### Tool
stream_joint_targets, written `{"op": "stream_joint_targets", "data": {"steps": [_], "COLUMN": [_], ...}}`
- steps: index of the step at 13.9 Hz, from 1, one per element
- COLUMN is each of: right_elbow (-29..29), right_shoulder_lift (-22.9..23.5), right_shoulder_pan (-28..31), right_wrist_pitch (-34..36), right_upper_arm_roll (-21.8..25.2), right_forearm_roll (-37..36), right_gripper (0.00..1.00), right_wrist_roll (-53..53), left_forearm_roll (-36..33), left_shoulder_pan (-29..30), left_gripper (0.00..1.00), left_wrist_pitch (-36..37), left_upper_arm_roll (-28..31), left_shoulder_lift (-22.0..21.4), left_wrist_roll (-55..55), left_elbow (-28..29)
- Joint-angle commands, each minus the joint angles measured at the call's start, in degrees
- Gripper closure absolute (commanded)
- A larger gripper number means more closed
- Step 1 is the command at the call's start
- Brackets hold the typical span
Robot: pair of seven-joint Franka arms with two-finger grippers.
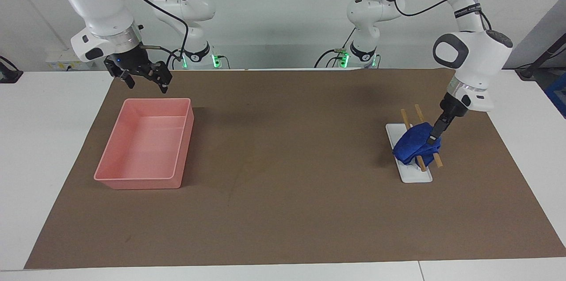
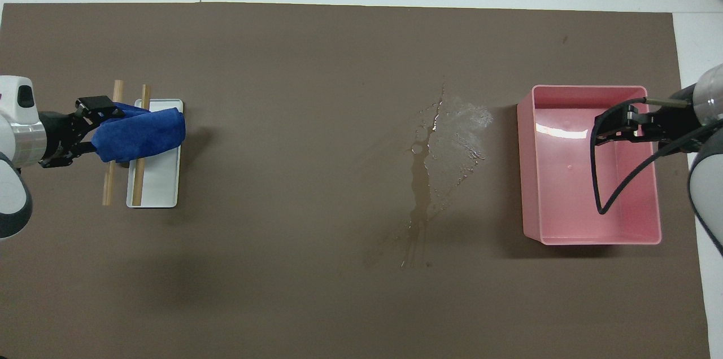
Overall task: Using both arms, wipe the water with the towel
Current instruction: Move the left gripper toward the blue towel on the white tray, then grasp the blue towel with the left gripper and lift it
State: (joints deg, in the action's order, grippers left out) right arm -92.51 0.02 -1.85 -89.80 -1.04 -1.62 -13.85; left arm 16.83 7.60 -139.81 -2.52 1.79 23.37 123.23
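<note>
The blue towel (image 1: 415,145) lies draped over two wooden sticks (image 1: 419,161) on a small white tray (image 1: 413,174) at the left arm's end of the table; it also shows in the overhead view (image 2: 144,133). My left gripper (image 2: 100,128) is open, its fingers on either side of the towel's outer end; in the facing view (image 1: 432,138) its tip touches the towel. A water puddle (image 2: 446,144) lies on the brown mat beside the pink tray (image 2: 528,178). My right gripper (image 1: 145,83) waits open above the pink tray's robot-side edge.
The brown mat (image 1: 283,210) covers most of the white table. The pink tray (image 1: 177,139) stands at the right arm's end. A black cable (image 2: 599,189) loops from the right wrist over the tray.
</note>
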Motion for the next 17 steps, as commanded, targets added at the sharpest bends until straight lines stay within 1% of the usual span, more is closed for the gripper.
{"op": "stream_joint_targets", "data": {"steps": [1, 2, 3, 4, 6, 7, 9, 10, 11, 14, 17], "right_elbow": [-0.74, -0.74, -0.74, -0.74, -0.74, -0.74, -0.74, -0.74, -0.74, -0.74, -0.74], "right_shoulder_lift": [-0.72, -0.72, -0.72, -0.72, -0.72, -0.72, -0.72, -0.72, -0.72, -0.72, -0.72], "right_shoulder_pan": [0.62, 0.62, 0.62, 0.62, 0.62, 0.62, 0.62, 0.62, 0.62, 0.62, 0.62], "right_wrist_pitch": [0.24, 0.24, 0.33, 0.24, 0.24, 0.24, 0.24, 0.24, 0.33, 0.33, 0.24], "right_upper_arm_roll": [-0.19, -0.19, -0.19, -0.19, -0.19, -0.19, -0.19, -0.19, -0.19, -0.19, -0.19], "right_forearm_roll": [0.83, 0.83, 0.83, 0.83, 0.83, 0.83, 0.83, 0.83, 0.83, 0.83, 0.74], "right_gripper": [0.01, 0.01, 0.01, 0.01, 0.01, 0.01, 0.01, 0.01, 0.01, 0.01, 0.01], "right_wrist_roll": [1.28, 1.28, 1.28, 1.28, 1.28, 1.28, 1.28, 1.28, 1.28, 1.28, 1.28], "left_forearm_roll": [0.75, 0.75, 0.75, 0.75, 0.75, 0.75, 0.75, 0.75, 0.66, 0.66, 0.49], "left_shoulder_pan": [-0.57, -0.57, -0.48, -0.48, -0.57, -0.48, -0.31, -0.13, 0.04, 0.48, 0.66], "left_gripper": [0.25, 0.43, 0.58, 0.67, 0.76, 0.76, 0.82, 0.92, 1.00, 1.00, 1.00], "left_wrist_pitch": [-2.04, -2.04, -1.69, -1.52, -1.25, -1.16, -0.11, 0.76, 1.73, 6.03, 15.41], "left_upper_arm_roll": [0.41, 0.41, 0.41, 0.41, 0.41, 0.41, 0.41, 0.41, 0.50, 0.59, 0.68], "left_shoulder_lift": [-0.39, -0.39, -0.39, -0.30, -0.30, -0.30, -0.13, -0.12, -0.12, -0.21, -0.30], "left_wrist_roll": [0.54, 0.54, 0.54, 0.45, 0.45, 0.45, 0.19, 0.01, -0.16, -1.04, -0.34], "left_elbow": [1.40, 1.31, 1.05, 0.96, 0.69, 0.61, -0.27, -0.97, -1.50, -4.48, -11.15]}}
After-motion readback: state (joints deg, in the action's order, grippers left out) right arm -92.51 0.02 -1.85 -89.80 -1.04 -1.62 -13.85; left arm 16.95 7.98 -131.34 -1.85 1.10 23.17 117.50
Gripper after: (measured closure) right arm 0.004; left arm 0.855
